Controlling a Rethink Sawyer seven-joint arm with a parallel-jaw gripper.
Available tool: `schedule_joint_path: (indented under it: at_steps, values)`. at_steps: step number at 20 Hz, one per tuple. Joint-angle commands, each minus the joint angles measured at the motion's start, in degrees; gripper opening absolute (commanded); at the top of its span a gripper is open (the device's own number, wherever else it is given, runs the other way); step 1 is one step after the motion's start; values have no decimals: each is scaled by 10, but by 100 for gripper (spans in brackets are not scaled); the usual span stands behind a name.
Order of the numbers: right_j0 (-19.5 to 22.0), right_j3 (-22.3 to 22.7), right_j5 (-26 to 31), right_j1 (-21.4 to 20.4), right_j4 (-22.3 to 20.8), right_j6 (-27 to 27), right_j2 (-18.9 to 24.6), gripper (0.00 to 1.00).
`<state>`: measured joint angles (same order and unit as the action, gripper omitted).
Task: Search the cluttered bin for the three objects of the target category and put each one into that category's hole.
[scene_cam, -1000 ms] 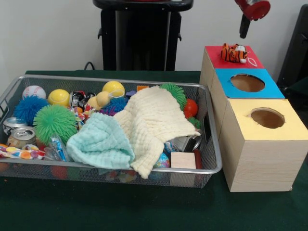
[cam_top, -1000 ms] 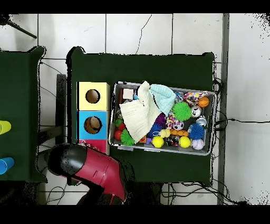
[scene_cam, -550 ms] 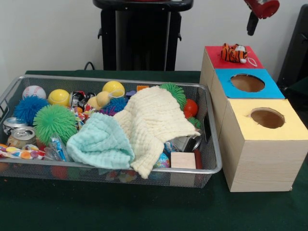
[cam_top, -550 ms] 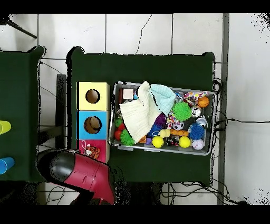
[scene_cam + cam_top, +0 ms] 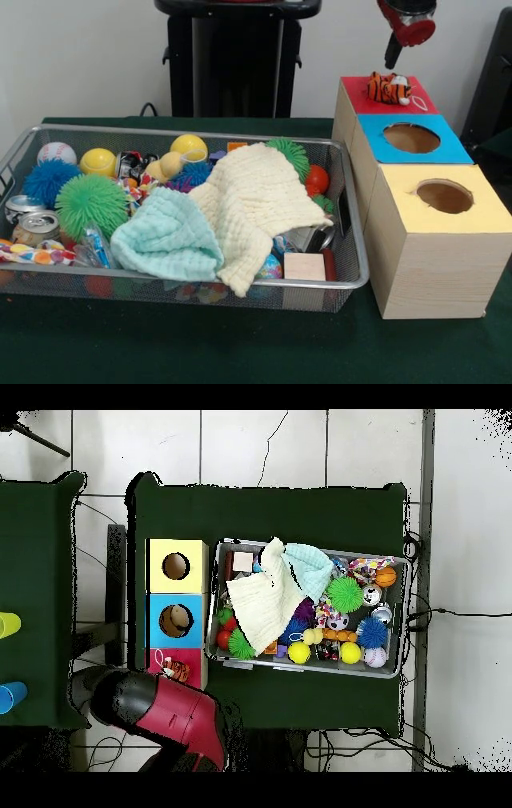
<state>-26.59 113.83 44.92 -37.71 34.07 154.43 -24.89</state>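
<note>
On the green table (image 5: 96, 344), a wire bin (image 5: 352, 272) sits at the left and a row of three wooden boxes at the right. No writing can be read on anything; the two drink cans (image 5: 32, 224) at the bin's left end show only their silver tops.

In the front view, from the bin's left end: a white baseball (image 5: 56, 151) in the far left corner, a blue spiky ball (image 5: 44, 180), a yellow ball (image 5: 98, 162), a green spiky ball (image 5: 90, 203), and a second yellow ball (image 5: 189, 146) against the far rim. A pale blue cloth (image 5: 168, 236) lies along the near rim, and a cream cloth (image 5: 256, 200) is draped over the middle, covering what is under it. Past it are another green spiky ball (image 5: 290, 152), an orange ball (image 5: 318, 180) and a small wooden block (image 5: 305, 266) in the near right corner.

The boxes run from far to near: a red-topped box (image 5: 356, 94), a blue-topped box (image 5: 460, 148) with a round hole, and a yellow-topped box (image 5: 488, 216) with a round hole. A small orange, black-striped soft toy (image 5: 390, 88) with white patches lies on the red top, over where its hole would be.

The red and black arm comes down at the top right, its gripper (image 5: 393, 54) hanging above the red-topped box, clear of the toy. Whether its jaws are open or closed cannot be told, and nothing is seen in them.
</note>
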Motion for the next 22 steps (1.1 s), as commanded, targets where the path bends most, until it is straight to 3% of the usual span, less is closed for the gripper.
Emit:
schedule_joint_path:
  at_steps: [1,11,18,22]
  values:
    - [3,1,6,34,13,160,24,0]
    - [32,36,-37,24,82,110,78,0]
    - [58,67,-121,26,134,55,123,0]
    - [76,66,-154,38,123,41,133,0]
